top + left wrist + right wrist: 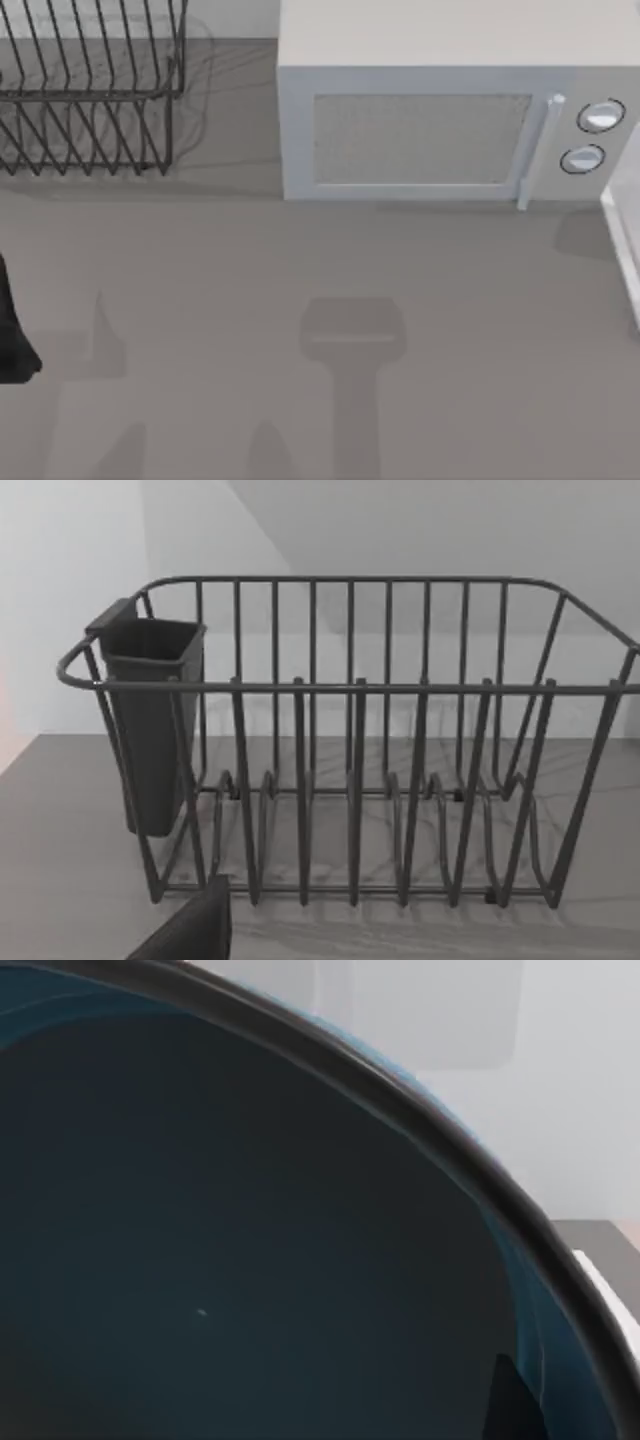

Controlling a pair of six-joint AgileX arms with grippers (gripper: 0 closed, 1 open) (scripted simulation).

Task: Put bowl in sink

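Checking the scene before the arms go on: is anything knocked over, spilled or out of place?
Nothing stands out. The dish rack stands upright at the table's back left with its cup hanging straight, and the microwave sits square, door shut. The bowl looks intact, close before the right wrist camera.

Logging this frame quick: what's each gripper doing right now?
Left gripper: facing the dish rack; fingers cannot be told.
Right gripper: close against the bowl; grip cannot be told.
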